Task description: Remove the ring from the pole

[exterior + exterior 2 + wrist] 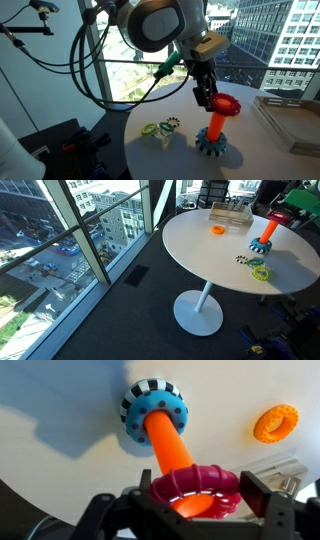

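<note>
Wrist view: ring (195, 490) at pole (168, 445) tip

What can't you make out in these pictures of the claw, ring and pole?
- Wrist view: the red ring covers the top of the orange pole. The claw grips the ring.
- In an exterior view, the robot arm is cut off by the right edge, and its claw is too small to read.
- In an exterior view, the small green pieces on the table are blurred, so their fine details are unclear.
</note>
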You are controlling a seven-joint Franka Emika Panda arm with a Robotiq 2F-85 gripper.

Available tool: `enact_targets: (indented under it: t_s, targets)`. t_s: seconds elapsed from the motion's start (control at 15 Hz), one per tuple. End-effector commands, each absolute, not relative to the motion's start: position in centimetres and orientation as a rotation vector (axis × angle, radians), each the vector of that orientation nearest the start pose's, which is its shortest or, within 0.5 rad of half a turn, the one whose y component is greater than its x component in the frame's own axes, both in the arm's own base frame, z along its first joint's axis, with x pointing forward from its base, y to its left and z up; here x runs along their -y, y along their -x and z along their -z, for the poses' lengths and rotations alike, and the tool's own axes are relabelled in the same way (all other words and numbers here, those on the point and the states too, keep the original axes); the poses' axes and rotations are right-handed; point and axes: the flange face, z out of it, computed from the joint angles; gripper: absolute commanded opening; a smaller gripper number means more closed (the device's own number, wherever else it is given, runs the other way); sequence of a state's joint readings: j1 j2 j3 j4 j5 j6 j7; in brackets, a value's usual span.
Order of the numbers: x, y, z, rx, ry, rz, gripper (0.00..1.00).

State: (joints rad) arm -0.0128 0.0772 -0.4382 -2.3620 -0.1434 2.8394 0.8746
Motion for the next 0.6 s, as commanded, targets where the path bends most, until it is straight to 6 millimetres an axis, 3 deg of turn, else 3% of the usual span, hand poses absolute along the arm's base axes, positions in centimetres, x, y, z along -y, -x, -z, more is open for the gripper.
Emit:
enact_targets:
  t_s: [0.0,0.53]
  targets:
    - [22.4,-48.0,-36.8,-1.715,2.539,0.672,0.63]
    - [20.8,-48.9,-40.5,-1.624,2.517,0.743,0.63]
